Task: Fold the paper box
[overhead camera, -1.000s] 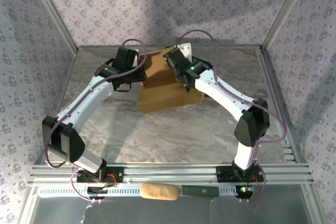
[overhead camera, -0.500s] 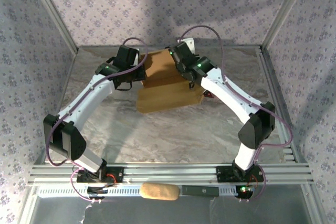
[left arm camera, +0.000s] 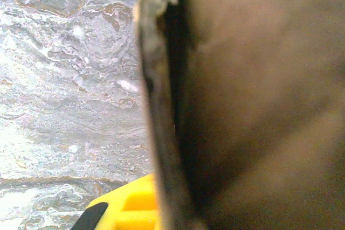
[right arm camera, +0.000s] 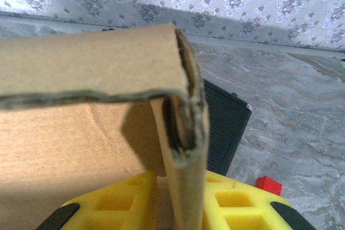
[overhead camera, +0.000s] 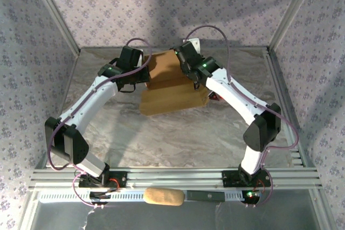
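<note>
Presently, at far centre of grey marbled table (overhead camera: 178, 138): plain tan-brown cardboard paper box (overhead camera: 173, 94), part-formed, long axis set left to right with a slight skew, near portion low and flat-faced, far portion standing higher. Bracketed at its far half by both arms. At far-left corner: left gripper (overhead camera: 141, 77), clenched. From left wrist view, cardboard edge hard against yellow finger pad (left arm camera: 126, 211) and near-vertical through frame. Judged a pinch on the left wall, though opposite finger hidden behind the board. At far-right corner: right gripper (overhead camera: 187, 68), astride an upright wall. From right wrist view, folded corner of board just above the fingers, wall dropping between the two yellow pads (right arm camera: 110, 204), left pad not yet in contact. Read as a grip still closing on that wall, not fully certain. Top flap bent over from that corner toward the left, ragged along its cut edge. Key relation for coming move: box between the two tools, inward of each, so rightward from left gripper and leftward from right gripper. Neither arm clearly nearer, both at the box itself. Judged step: left wall held up while far corner gets squared. Likely wanted next: level inward push along the long axis. Risk: wall slipping from the pads, or a tear at the frayed corner.
</note>
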